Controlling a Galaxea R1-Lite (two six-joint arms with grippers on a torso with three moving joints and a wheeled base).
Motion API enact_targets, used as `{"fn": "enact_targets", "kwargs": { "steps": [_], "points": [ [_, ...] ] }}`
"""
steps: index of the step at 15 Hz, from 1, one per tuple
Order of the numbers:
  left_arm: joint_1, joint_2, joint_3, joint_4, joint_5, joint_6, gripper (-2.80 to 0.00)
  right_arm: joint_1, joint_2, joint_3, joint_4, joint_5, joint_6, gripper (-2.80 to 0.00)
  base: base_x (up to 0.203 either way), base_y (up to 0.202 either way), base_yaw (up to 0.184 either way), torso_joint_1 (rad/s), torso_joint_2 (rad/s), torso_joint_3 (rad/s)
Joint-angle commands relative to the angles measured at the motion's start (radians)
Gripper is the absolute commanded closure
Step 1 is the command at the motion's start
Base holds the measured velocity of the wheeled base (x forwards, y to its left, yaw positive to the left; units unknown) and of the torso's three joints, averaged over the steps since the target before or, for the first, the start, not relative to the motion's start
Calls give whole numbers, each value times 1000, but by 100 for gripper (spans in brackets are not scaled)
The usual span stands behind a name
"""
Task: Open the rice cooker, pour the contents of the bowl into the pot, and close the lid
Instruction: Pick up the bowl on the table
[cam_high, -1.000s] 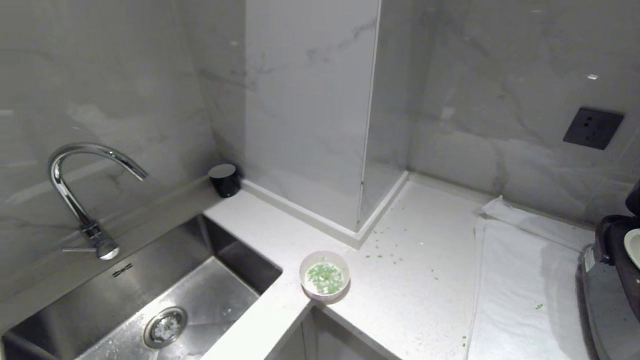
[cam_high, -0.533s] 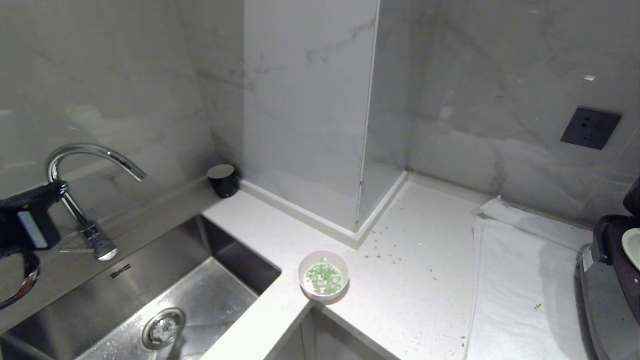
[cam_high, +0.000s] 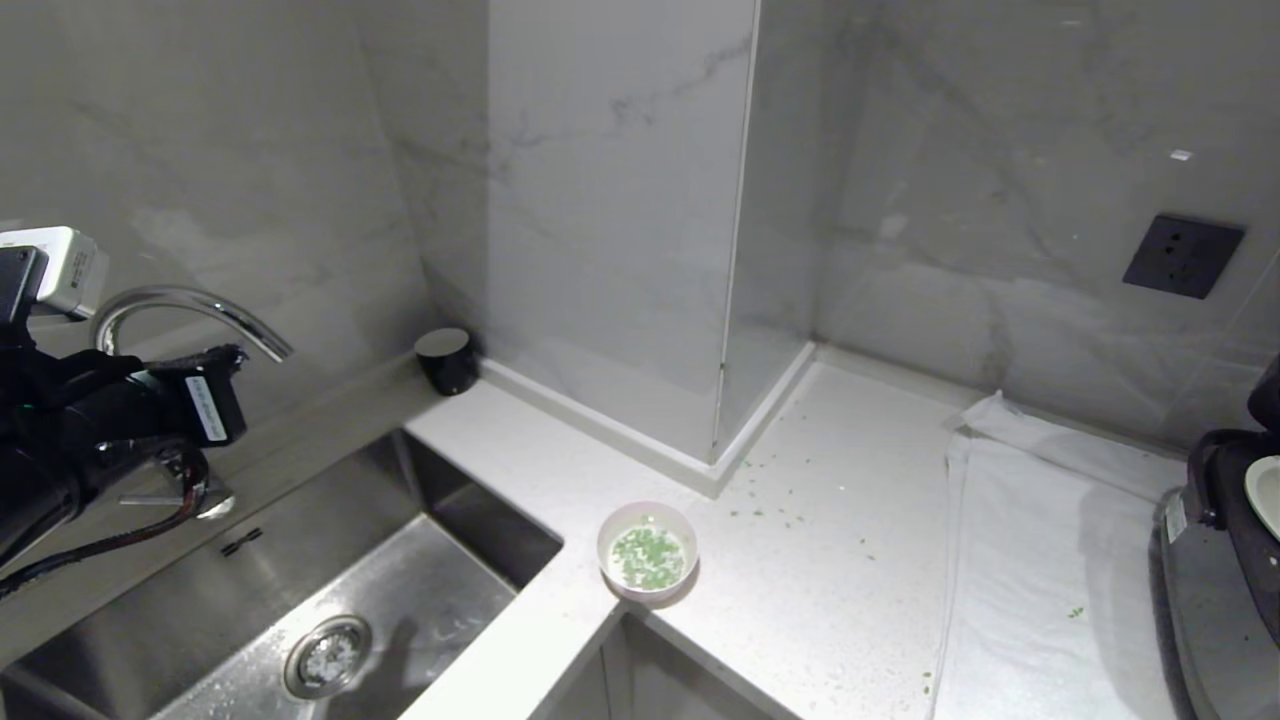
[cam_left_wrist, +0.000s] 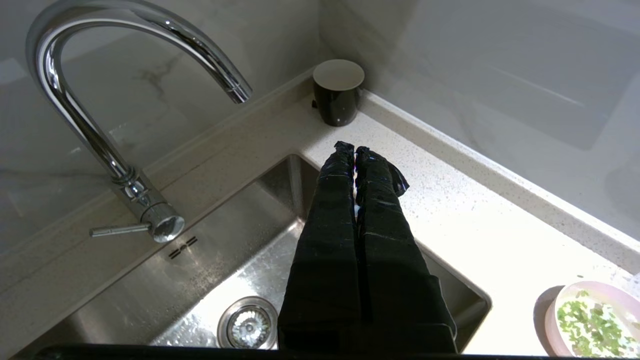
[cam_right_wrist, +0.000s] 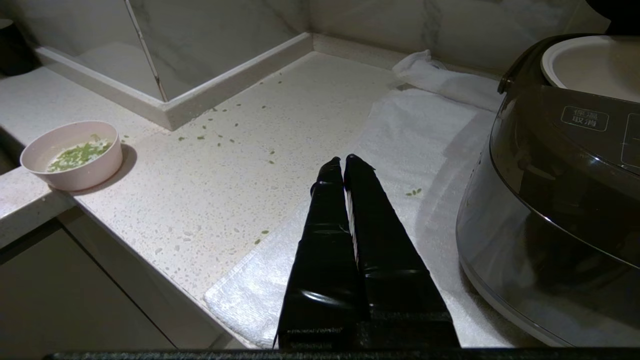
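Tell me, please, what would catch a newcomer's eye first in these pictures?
Probably the small pink bowl of green pieces, standing alone on the white counter near the corner of the steel sink, with green bits scattered on the counter beyond it. Next, the left tool, shut and empty, hovers over the sink by the curved chrome tap. At the far right, the dark rice cooker stands with its lid open beside a white towel.

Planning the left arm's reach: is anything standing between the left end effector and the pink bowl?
Nothing visible does. The left end effector hangs shut over the sink's corner; only the open sink and bare counter lie between it and the bowl. The black cup stands off to the side.
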Motion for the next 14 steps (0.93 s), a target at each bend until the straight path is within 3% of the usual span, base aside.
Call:
{"fn": "enact_targets", "kwargs": {
  "steps": [1, 14],
  "points": [
    [0, 12, 0, -3, 1, -1, 0, 0, 0, 2, -1, 0, 0, 0, 0, 0, 0, 0, 0, 0],
    [-5, -2, 9, -3, 1, -2, 0, 0, 0, 2, -1, 0, 0, 0, 0, 0, 0, 0, 0, 0]
  ]
}}
